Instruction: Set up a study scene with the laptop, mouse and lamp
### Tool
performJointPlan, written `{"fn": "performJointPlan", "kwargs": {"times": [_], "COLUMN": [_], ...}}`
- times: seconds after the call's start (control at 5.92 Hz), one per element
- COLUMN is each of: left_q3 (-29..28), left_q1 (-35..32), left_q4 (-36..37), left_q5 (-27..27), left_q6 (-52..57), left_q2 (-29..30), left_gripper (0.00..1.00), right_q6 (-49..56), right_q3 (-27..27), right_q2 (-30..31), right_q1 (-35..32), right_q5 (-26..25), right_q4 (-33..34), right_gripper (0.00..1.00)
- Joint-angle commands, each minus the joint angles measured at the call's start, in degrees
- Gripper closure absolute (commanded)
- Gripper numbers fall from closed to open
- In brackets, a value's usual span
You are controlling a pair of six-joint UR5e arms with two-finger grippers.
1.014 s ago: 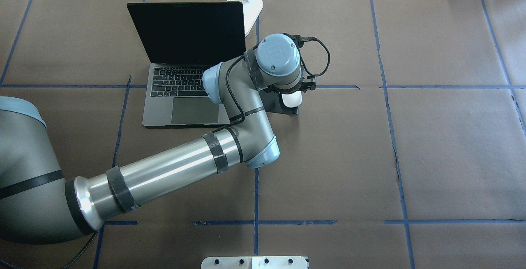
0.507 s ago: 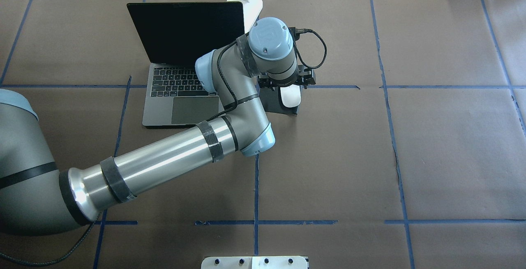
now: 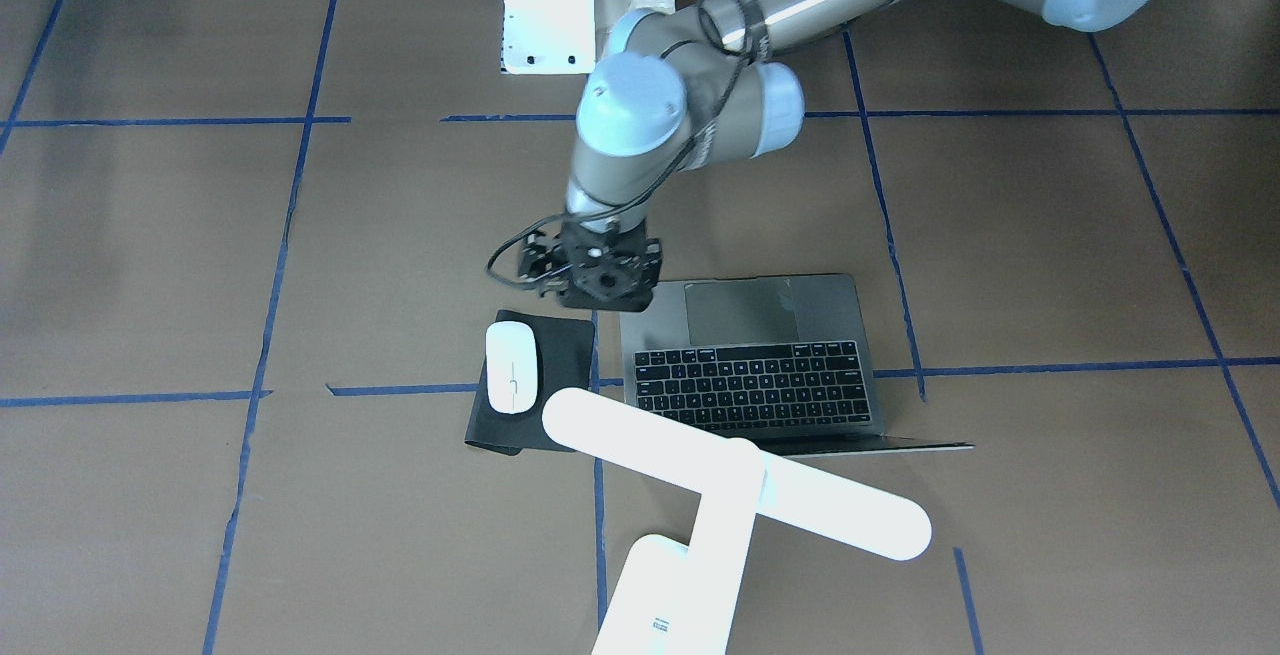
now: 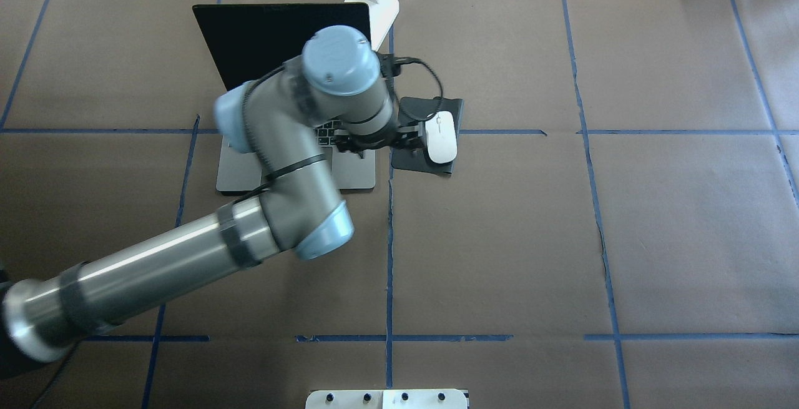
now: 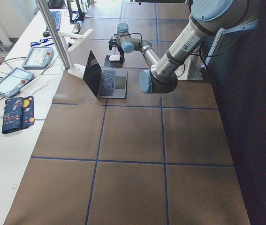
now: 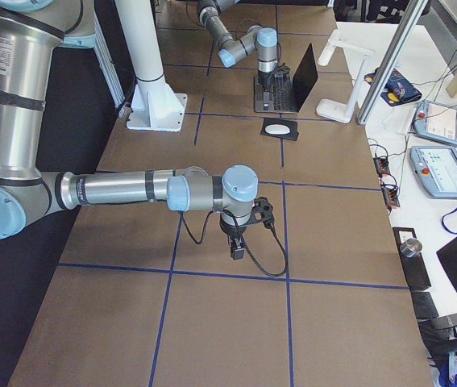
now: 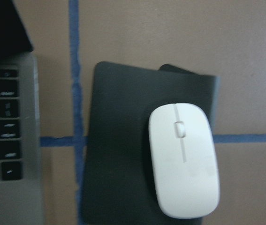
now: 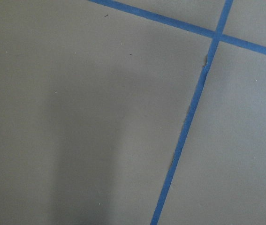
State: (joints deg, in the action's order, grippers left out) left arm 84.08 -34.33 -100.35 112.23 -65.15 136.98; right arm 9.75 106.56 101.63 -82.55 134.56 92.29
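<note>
The white mouse point(image 4: 441, 137) lies on a black pad point(image 4: 412, 158) just right of the open grey laptop point(image 4: 262, 34); it fills the left wrist view point(image 7: 184, 159), alone on the pad point(image 7: 118, 154). My left gripper point(image 4: 377, 139) hovers over the laptop's right edge, beside the pad, jaws apart and empty; it also shows in the front view point(image 3: 592, 280). The white T-shaped lamp point(image 3: 740, 485) stands behind the laptop point(image 3: 750, 375). My right gripper point(image 6: 238, 251) hangs low over bare table far from these; I cannot tell whether it is open or shut.
The white bolted pedestal point(image 3: 560, 5) stands at the robot's side of the table. Blue tape lines cross the brown paper cover point(image 8: 184, 122). Tablets and cables lie on the white bench point(image 6: 438, 161) beyond the table's far edge.
My left arm has swung left and back from right above the mouse to over the laptop's right edge. The mouse and pad stay put and now show fully.
</note>
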Motion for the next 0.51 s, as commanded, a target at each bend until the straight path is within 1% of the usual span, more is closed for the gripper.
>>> {"fn": "performJointPlan", "kwargs": {"times": [0.0,0.17,0.34], "left_q3": [22.9,29.2,30.3], "left_q1": [-3.4,-7.2,-17.0], "left_q4": [12.0,15.3,15.5], "left_q5": [0.1,0.4,7.1], "left_q6": [15.6,26.7,38.4], "left_q2": [-17.2,-25.3,-33.3], "left_gripper": [0.0,0.0,0.0], "right_q6": [0.0,0.0,0.0], "right_q3": [-1.0,-1.1,-1.4], "right_q2": [-0.8,-0.8,-0.7], "right_q1": [-0.1,-0.1,-0.1], "right_q5": [0.0,0.0,-0.1], "right_q4": [0.0,0.0,0.0], "right_gripper": [0.0,0.0,0.0]}}
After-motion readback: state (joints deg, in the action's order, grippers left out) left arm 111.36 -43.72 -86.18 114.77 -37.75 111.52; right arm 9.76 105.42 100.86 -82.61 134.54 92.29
